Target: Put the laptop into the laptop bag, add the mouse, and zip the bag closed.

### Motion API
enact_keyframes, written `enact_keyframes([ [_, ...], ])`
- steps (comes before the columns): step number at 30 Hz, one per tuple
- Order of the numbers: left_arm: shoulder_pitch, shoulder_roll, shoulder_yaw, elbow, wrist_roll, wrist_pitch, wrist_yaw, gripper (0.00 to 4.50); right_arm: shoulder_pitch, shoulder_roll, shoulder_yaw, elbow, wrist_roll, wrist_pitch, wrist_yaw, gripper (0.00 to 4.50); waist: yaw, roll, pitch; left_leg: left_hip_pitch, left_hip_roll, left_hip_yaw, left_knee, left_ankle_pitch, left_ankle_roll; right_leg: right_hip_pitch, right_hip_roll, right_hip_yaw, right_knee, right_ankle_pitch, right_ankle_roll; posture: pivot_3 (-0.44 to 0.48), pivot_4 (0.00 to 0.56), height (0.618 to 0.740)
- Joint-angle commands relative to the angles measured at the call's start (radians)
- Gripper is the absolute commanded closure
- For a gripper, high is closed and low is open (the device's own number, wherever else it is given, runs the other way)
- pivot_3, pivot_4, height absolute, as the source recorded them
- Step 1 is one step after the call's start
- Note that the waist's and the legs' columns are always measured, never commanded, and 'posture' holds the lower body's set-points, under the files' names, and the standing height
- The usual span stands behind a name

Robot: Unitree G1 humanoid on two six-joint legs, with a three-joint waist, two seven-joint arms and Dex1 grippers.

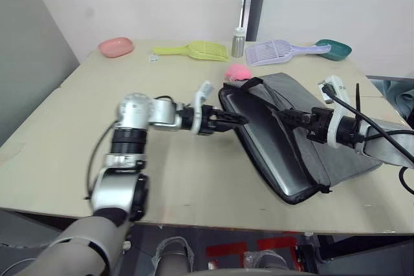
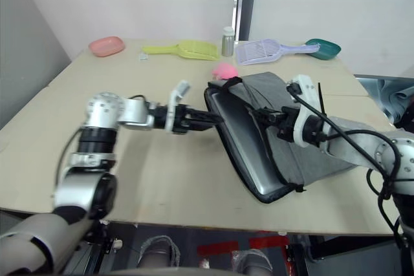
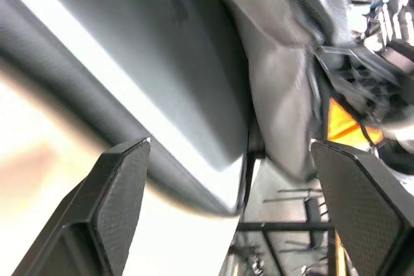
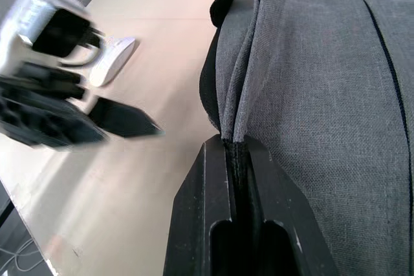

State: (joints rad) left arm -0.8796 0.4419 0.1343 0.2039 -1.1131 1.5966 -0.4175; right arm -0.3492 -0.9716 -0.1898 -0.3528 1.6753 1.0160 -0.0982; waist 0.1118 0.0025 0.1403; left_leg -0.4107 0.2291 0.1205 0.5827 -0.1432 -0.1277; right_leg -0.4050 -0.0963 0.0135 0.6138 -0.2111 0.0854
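Note:
The grey laptop bag [image 1: 343,159] lies on the right half of the table with its open side facing left. The silver-grey laptop [image 1: 262,137] rests inside that opening, its face showing between the black edges. My right gripper [image 1: 284,116] is shut on the bag's upper fabric flap [image 4: 242,95], holding it raised above the laptop. At the bag's left rim my left gripper [image 1: 240,119] is open, and in the left wrist view its fingers [image 3: 123,185] stand wide apart by the laptop's edge [image 3: 162,50]. The mouse is on the table, seen in the right wrist view.
A pink plush toy [image 1: 238,71] sits just behind the bag. Along the back of the table are a pink dish [image 1: 116,46], a yellow scoop [image 1: 194,49], a metal bottle [image 1: 239,42], a lavender scoop [image 1: 278,51] and a teal bowl [image 1: 334,48].

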Motion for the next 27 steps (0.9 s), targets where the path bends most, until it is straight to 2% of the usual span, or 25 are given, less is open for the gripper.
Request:
enact_keyframes([
  [1,0.061,0.173,-0.055,-0.167,0.017,-0.100,-0.273,0.38,-0.014,-0.007,-0.021,-0.005,-0.038,0.002,0.038,4.50,-0.002,0.000,0.000,0.000,0.000,0.000,0.000,0.000,0.000,0.000,0.000,0.000,-0.001,0.000,-0.001,0.000,0.150,0.740],
  [3,0.110,0.261,-0.075,-0.216,0.059,-0.217,-0.415,0.38,-0.009,0.004,0.002,-0.012,-0.081,0.012,0.068,4.50,0.004,0.000,0.000,-0.001,0.000,0.000,-0.001,0.000,0.000,0.000,0.000,-0.001,-0.001,-0.002,-0.003,0.000,0.150,0.740],
  [6,0.163,0.313,-0.034,-0.268,0.068,-0.330,-0.542,0.38,-0.001,0.029,0.051,-0.008,-0.181,0.018,0.112,4.50,0.007,0.000,0.000,-0.001,0.000,-0.001,-0.001,0.000,0.000,0.000,-0.001,-0.002,-0.001,-0.002,-0.003,0.000,0.150,0.740],
  [10,0.228,0.337,0.055,-0.339,0.021,-0.399,-0.620,0.38,-0.005,0.079,0.086,0.001,-0.266,0.018,0.155,4.50,0.008,0.001,0.000,-0.001,0.000,-0.001,0.000,0.000,0.000,0.000,-0.001,-0.003,0.001,-0.002,-0.004,0.000,0.150,0.740],
  [12,0.296,0.386,0.093,-0.388,0.019,-0.439,-0.703,0.38,-0.016,0.106,0.090,0.004,-0.283,0.024,0.169,4.50,0.001,0.001,0.000,0.000,0.001,-0.001,0.000,0.000,-0.001,0.000,-0.001,-0.002,0.001,-0.002,-0.004,0.000,0.150,0.740],
  [16,0.446,0.507,0.152,-0.379,0.092,-0.537,-0.828,0.38,-0.018,0.154,0.091,0.006,-0.293,0.039,0.170,4.50,-0.010,0.001,0.000,0.001,0.001,-0.001,-0.003,0.000,-0.001,-0.001,0.000,-0.003,0.002,-0.004,-0.006,0.000,0.150,0.740],
  [19,0.527,0.562,0.205,-0.328,0.129,-0.595,-0.874,0.38,0.002,0.177,0.090,0.000,-0.310,0.049,0.175,4.50,-0.010,0.001,0.000,0.001,0.002,0.000,-0.003,0.000,-0.001,-0.001,0.000,-0.003,0.002,-0.004,-0.006,0.000,0.150,0.740],
  [21,0.566,0.585,0.234,-0.297,0.151,-0.628,-0.895,0.36,0.007,0.187,0.084,0.005,-0.320,0.054,0.178,3.77,-0.007,0.001,0.000,0.001,0.002,0.000,-0.003,0.000,-0.001,-0.001,0.000,-0.003,0.002,-0.004,-0.006,0.000,0.150,0.740],
  [22,0.584,0.596,0.251,-0.283,0.160,-0.640,-0.905,0.36,0.004,0.192,0.080,0.011,-0.323,0.057,0.181,3.59,-0.007,0.001,0.000,0.001,0.002,0.000,-0.003,0.000,-0.001,-0.001,0.000,-0.003,0.002,-0.004,-0.006,0.000,0.150,0.740],
  [24,0.605,0.607,0.267,-0.270,0.173,-0.664,-0.918,0.36,-0.001,0.198,0.075,0.019,-0.329,0.062,0.185,2.73,-0.006,0.001,0.000,0.002,0.002,0.000,-0.003,0.000,-0.001,-0.001,0.000,-0.003,0.002,-0.004,-0.006,0.000,0.150,0.740],
  [27,0.653,0.626,0.275,-0.263,0.229,-0.753,-0.965,0.36,-0.015,0.203,0.065,0.023,-0.332,0.067,0.204,1.77,-0.008,0.001,0.000,0.003,0.002,0.000,-0.003,0.000,-0.001,-0.001,0.000,-0.002,0.003,-0.004,-0.006,0.000,0.150,0.740],
])
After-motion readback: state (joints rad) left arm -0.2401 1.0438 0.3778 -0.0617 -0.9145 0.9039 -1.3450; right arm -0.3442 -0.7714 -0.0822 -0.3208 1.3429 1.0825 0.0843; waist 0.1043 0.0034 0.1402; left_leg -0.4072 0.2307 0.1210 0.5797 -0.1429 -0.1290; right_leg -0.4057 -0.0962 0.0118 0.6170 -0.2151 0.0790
